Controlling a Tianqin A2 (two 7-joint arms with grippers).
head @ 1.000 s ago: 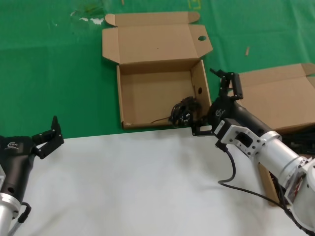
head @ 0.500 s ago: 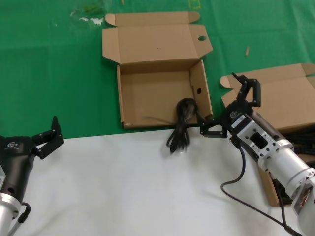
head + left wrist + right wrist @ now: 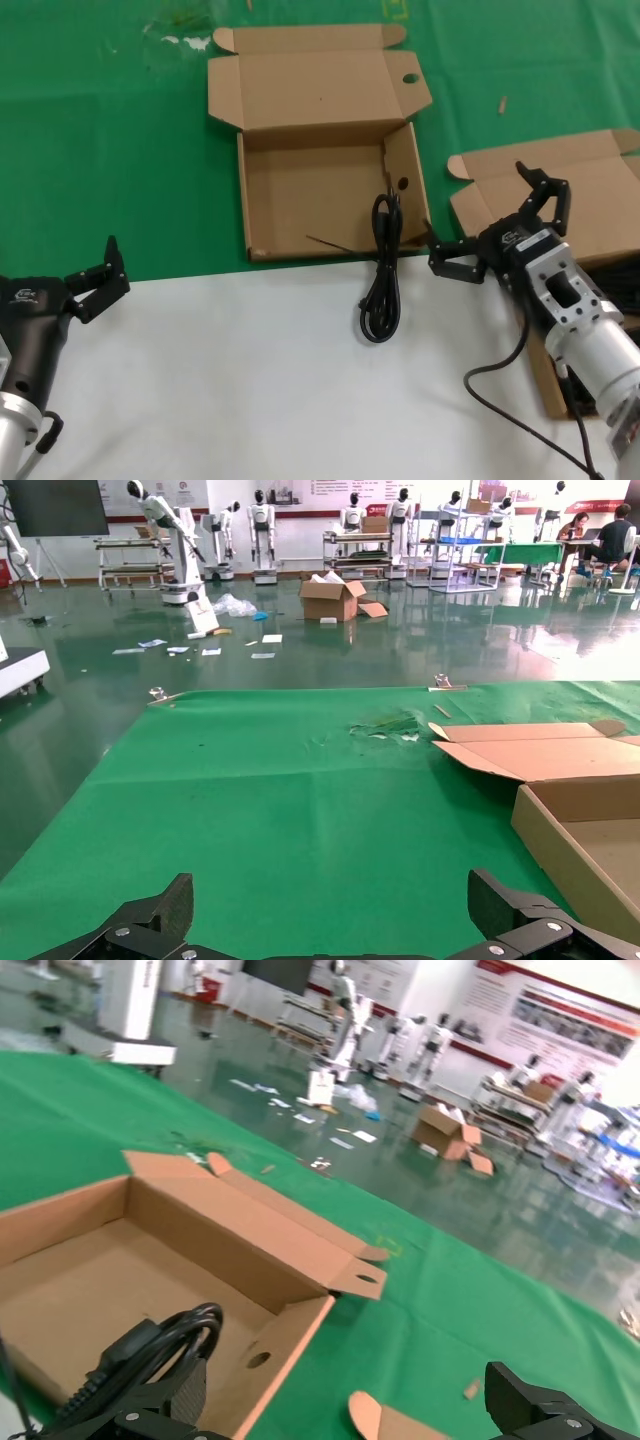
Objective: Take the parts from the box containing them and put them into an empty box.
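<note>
The empty box [image 3: 300,195], with a round hole in its lid tab and another in its side wall, lies open on the green cloth. One part, a black cable bundle [image 3: 381,270], hangs over its front wall, half inside and half on the white table. To its right my right gripper [image 3: 487,218] stands open and holds nothing. In the right wrist view the bundle [image 3: 150,1345] lies beside one finger [image 3: 165,1400]. The box containing the parts [image 3: 575,185] is behind that gripper, its inside partly hidden by the arm. My left gripper [image 3: 98,275] waits open at the near left.
A white table [image 3: 230,390] covers the near half and green cloth [image 3: 100,130] the far half. The left wrist view shows the empty box's wall [image 3: 565,845] and lid [image 3: 540,750] off to one side. Small scraps lie on the far cloth.
My right gripper has let go of the cable bundle and drawn back to the right. The bundle has slid over the box's front wall and stretched out onto the white table.
</note>
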